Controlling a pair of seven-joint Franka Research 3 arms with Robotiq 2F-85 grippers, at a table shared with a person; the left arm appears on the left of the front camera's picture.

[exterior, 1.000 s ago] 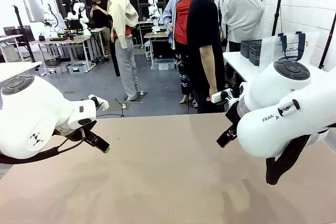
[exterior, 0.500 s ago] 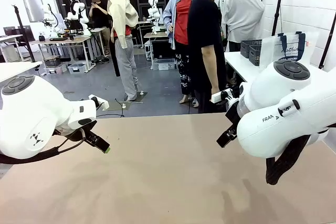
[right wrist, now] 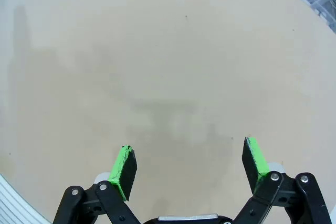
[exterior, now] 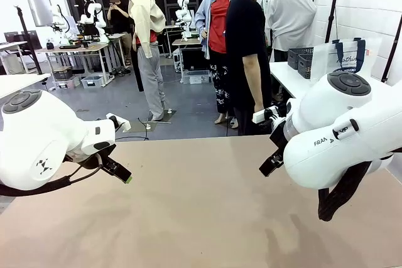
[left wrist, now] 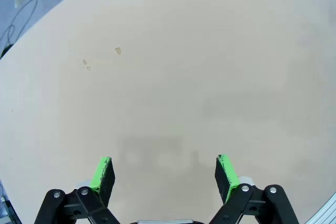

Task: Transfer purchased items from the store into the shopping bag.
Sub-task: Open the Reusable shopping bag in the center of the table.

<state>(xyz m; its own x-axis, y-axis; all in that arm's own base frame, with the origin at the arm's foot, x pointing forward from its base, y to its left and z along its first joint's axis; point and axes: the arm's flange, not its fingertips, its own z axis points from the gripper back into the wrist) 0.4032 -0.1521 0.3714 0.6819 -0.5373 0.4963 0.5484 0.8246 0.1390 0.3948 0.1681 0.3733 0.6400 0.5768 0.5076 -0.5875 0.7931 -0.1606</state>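
My left gripper (left wrist: 164,167) hangs open over bare tan tabletop (left wrist: 173,66), with nothing between its green pads (left wrist: 103,171). My right gripper (right wrist: 189,161) is open too, over bare table and holding nothing. In the front view the left gripper (exterior: 123,175) sits low at the left and the right gripper (exterior: 266,166) at the right, both above the table (exterior: 195,211). The shopping bag (exterior: 344,61), clear with navy handles, stands on a white side table at the far right, beside the dark grey store basket (exterior: 299,58). The purchased items are out of view.
A person in a black shirt (exterior: 244,42) stands at the table's far edge, with others behind. The white side table (exterior: 286,75) lies beyond my right arm (exterior: 339,130). Farther back are work tables and grey floor.
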